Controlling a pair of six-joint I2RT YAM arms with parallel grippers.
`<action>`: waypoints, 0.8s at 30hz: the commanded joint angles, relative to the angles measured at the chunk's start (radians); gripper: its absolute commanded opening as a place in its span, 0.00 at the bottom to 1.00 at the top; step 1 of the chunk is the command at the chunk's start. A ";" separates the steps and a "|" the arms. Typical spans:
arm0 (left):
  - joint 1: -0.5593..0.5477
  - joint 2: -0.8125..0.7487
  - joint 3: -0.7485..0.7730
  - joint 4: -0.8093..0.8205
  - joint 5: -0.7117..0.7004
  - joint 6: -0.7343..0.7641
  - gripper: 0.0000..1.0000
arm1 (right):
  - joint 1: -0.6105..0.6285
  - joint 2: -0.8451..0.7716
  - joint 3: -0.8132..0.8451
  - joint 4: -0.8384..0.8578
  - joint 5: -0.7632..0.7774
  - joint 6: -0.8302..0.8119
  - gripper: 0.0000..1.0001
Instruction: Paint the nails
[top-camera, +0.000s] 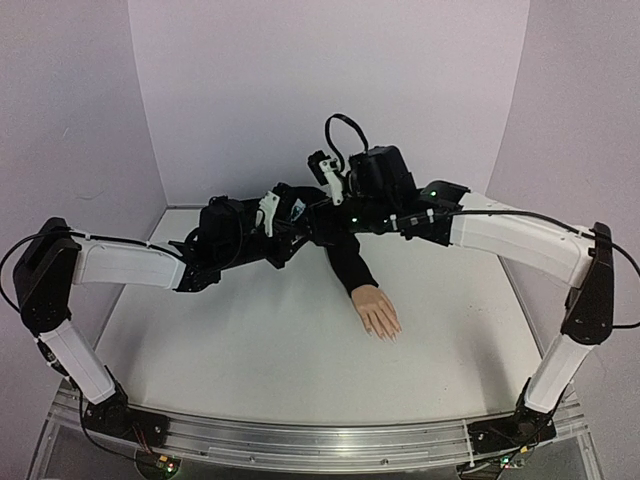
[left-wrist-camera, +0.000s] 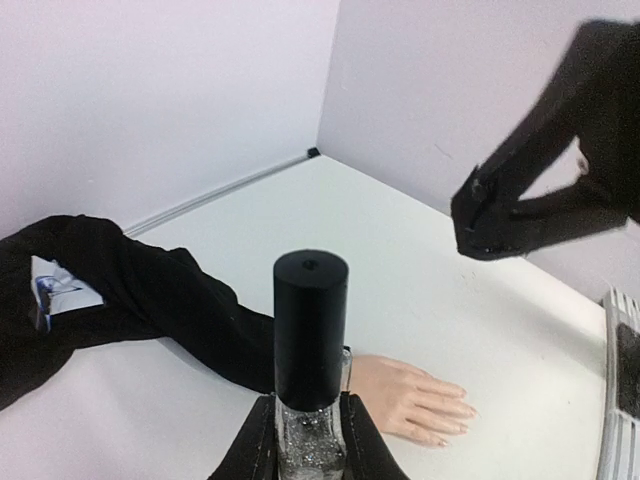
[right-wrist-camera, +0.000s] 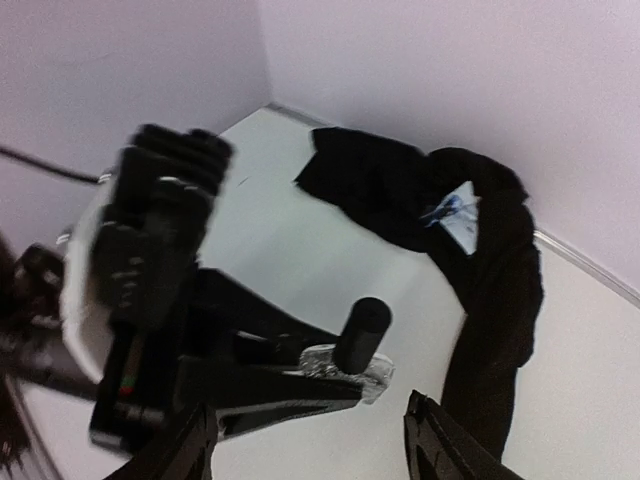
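Note:
My left gripper (left-wrist-camera: 310, 405) is shut on a small clear bottle (left-wrist-camera: 310, 440) of glittery polish with a tall black cap (left-wrist-camera: 310, 335), held upright above the table. My right gripper (right-wrist-camera: 315, 450) is open, its jaws wide apart, hovering just above the capped bottle (right-wrist-camera: 350, 355); it shows dark at the upper right of the left wrist view (left-wrist-camera: 510, 215). The skin-coloured mannequin hand (top-camera: 378, 312) lies flat on the table, its pale nails (left-wrist-camera: 462, 410) pointing towards the near edge. Both grippers (top-camera: 300, 212) are behind it, over the black sleeve (top-camera: 350, 258).
The black sleeve (right-wrist-camera: 490, 260) trails back to a bunched heap with a white tag (right-wrist-camera: 455, 222) near the back wall. Pale walls close the table (top-camera: 250, 340) at the back and sides, with a corner (left-wrist-camera: 314, 152) nearby.

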 joint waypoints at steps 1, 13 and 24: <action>-0.017 -0.082 -0.012 0.024 0.165 0.088 0.00 | -0.090 -0.100 0.020 -0.150 -0.459 -0.078 0.68; -0.027 -0.103 -0.014 -0.008 0.232 0.168 0.00 | -0.134 -0.026 0.125 -0.304 -0.508 -0.097 0.56; -0.038 -0.086 0.008 -0.034 0.259 0.180 0.00 | -0.135 0.031 0.189 -0.332 -0.466 -0.097 0.39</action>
